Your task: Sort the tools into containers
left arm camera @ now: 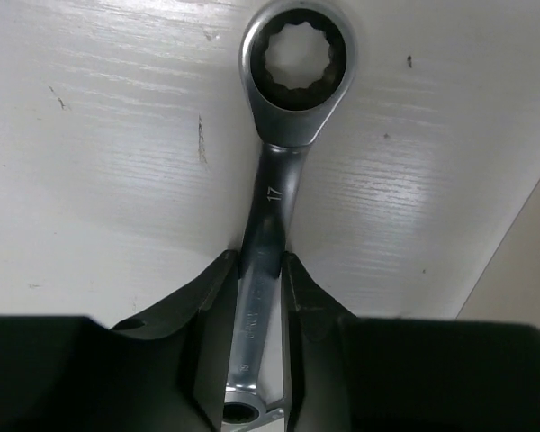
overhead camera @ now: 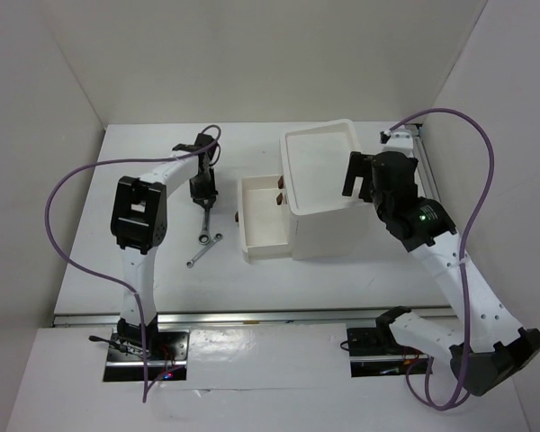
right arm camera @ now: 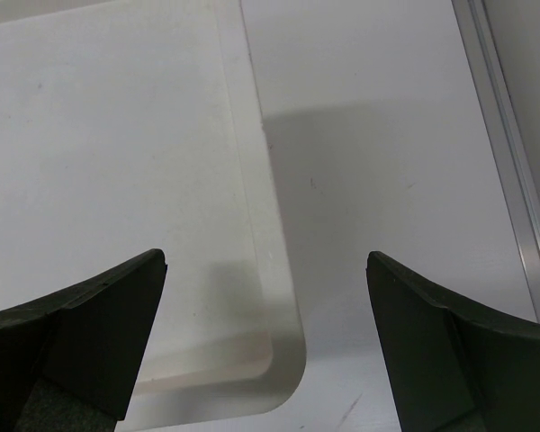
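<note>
Left gripper (left arm camera: pixel 261 270) narrow, clamping 17 wrench (left arm camera: pixel 274 193) by its shank. Right gripper (right arm camera: pixel 265 333) wide, holding nothing, above top tray (right arm camera: pixel 256 180) rim. One drawer (overhead camera: pixel 243 216) pulled out.

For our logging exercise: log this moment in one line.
left gripper: shut on wrench | right gripper: open above tray | drawer: open

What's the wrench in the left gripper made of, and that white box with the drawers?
The wrench looks like polished or chromed steel, going by its bright silver sheen and the stamped 17. The white box is likely moulded plastic, smooth, with thin walls and rounded corners, though the look leaves it open.
</note>
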Controlling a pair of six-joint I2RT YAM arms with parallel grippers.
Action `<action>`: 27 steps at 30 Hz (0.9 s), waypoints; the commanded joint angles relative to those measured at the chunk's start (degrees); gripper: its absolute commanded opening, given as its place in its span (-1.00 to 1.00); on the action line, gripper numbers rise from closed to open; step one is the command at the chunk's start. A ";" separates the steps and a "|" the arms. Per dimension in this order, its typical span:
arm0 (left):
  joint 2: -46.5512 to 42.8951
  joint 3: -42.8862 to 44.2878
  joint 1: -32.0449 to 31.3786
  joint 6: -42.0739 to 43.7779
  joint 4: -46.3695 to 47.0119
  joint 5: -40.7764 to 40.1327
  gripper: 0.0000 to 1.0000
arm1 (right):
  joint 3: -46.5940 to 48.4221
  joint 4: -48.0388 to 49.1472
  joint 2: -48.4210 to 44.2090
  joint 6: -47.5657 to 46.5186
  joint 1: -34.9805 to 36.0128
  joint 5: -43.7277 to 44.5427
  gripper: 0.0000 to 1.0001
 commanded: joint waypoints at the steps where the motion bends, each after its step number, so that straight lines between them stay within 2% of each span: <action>1: 5.40 -1.69 0.65 2.66 -5.19 0.81 -0.35 | 2.90 -0.38 -2.50 -0.64 0.51 2.00 0.99; 2: 5.92 -1.69 0.65 2.66 -5.71 0.81 -0.64 | 3.51 -0.38 -2.51 -0.64 0.51 2.00 0.99; 4: 6.54 -0.38 0.65 2.66 -6.24 1.33 -0.76 | 3.52 -0.91 -3.04 -0.64 0.51 2.00 0.99; 6: 7.07 0.15 1.17 3.18 -7.12 1.85 -1.00 | 4.13 -0.91 -3.64 -0.64 0.51 2.00 0.99; 9: 6.37 -0.63 1.69 3.18 -6.60 2.39 -1.00 | 4.13 -0.91 -4.17 -0.64 0.51 2.00 0.99; 11: 4.53 -2.47 1.70 1.43 -5.90 -0.05 -1.00 | 3.52 -0.38 -4.18 -1.16 0.51 2.00 0.99; 18: -9.86 -3.27 1.70 0.90 -3.87 -0.78 -1.00 | 2.99 0.14 -4.18 -1.16 0.51 2.00 0.99; 27: -20.08 -7.57 0.56 1.43 -1.32 -0.25 -1.00 | 1.85 0.14 -5.23 -1.16 1.04 2.53 0.99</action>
